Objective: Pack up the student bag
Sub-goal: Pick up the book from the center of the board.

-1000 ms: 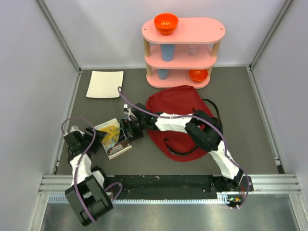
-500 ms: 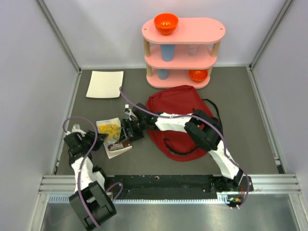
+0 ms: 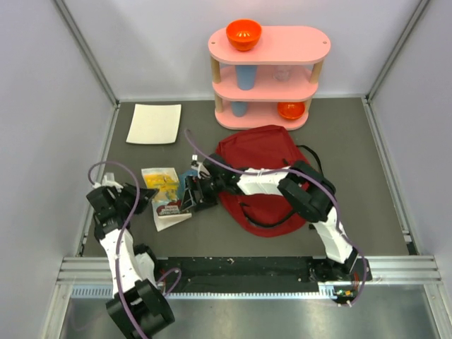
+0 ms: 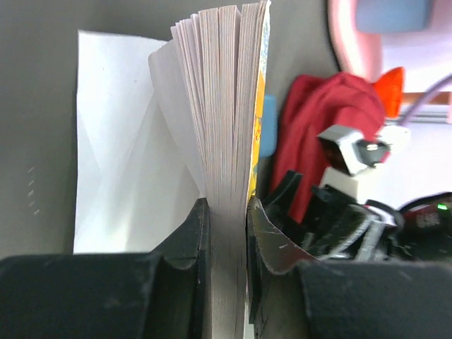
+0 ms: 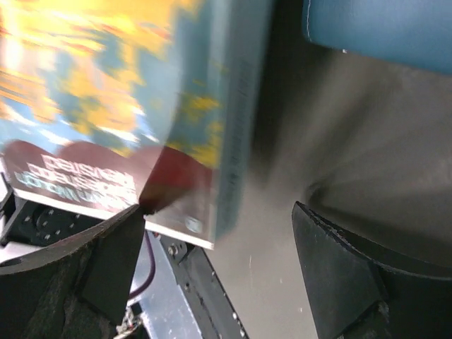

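Your left claw [image 4: 226,229] is pinching the book [image 3: 167,192] by one edge, fingers pressed onto the block of pages. The far end of those pages fans loose, and that's your first worry: lift from here and I'd expect the book to flop open, or the inner pages to slide while only the outer ones are gripped.

Your right claw [image 5: 219,233] is spread wide, holding nothing. It sits just at the book's right edge, one finger either side of the corner. With both claws this close, a swing from either could knock the book or clash the fingers.

The bag [image 3: 258,169] lies flat on the table [image 3: 353,183], right of the book and near the middle. Your right arm stretches straight across it. Pull that arm back carelessly and the bag could drag with it. I can't see an open mouth on the bag from above, so a book carried over may have nowhere to go.

Something blue [image 5: 381,28] sits just beside the book on the far side. I can't tell what it is, but it could get nudged.
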### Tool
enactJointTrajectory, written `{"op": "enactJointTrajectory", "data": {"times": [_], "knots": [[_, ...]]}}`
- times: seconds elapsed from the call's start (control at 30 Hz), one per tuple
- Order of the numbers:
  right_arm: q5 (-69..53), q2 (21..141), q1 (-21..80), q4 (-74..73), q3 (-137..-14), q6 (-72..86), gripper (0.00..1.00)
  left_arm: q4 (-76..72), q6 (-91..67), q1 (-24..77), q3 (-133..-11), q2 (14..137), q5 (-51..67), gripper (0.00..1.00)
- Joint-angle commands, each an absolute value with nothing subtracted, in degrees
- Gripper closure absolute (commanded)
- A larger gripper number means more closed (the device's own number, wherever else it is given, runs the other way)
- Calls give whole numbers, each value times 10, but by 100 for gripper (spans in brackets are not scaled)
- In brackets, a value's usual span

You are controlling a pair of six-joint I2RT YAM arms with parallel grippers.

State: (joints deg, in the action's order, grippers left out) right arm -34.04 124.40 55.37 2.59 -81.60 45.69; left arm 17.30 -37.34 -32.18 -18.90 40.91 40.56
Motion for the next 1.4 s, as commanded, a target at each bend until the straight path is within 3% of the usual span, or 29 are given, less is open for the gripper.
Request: {"op": "enactJointTrajectory", "data": {"times": [0.0,0.13,0.37,0.67,0.9,0.93,1.07,1.13,1.2,1.27,1.3,1.37], "knots": [[-373,1163,528,102,-780,482,15,148,-404,-317,-290,375,493,100],[-385,1101,519,156,-727,506,15,128,-421,-305,-316,370,526,100],[-388,1007,481,271,-638,557,13,-34,-521,-276,-286,367,591,100],[-386,987,467,311,-589,587,12,-227,-597,-94,-272,420,543,100],[-383,931,464,387,-537,595,17,-316,-621,-45,-259,480,535,100],[-375,922,464,388,-530,590,20,-316,-621,-46,-258,482,535,100],[-367,893,463,401,-502,580,52,-324,-616,-39,-253,499,533,100],[-355,882,464,392,-491,581,65,-324,-613,-35,-252,504,533,88],[-350,875,463,374,-485,570,79,-325,-610,-31,-251,510,537,84],[-343,865,463,361,-482,556,93,-316,-601,-27,-253,511,536,63],[-340,860,462,359,-479,555,98,-314,-598,-27,-253,511,536,59],[-330,846,461,346,-475,548,100,-306,-584,-23,-257,507,535,38]]}}
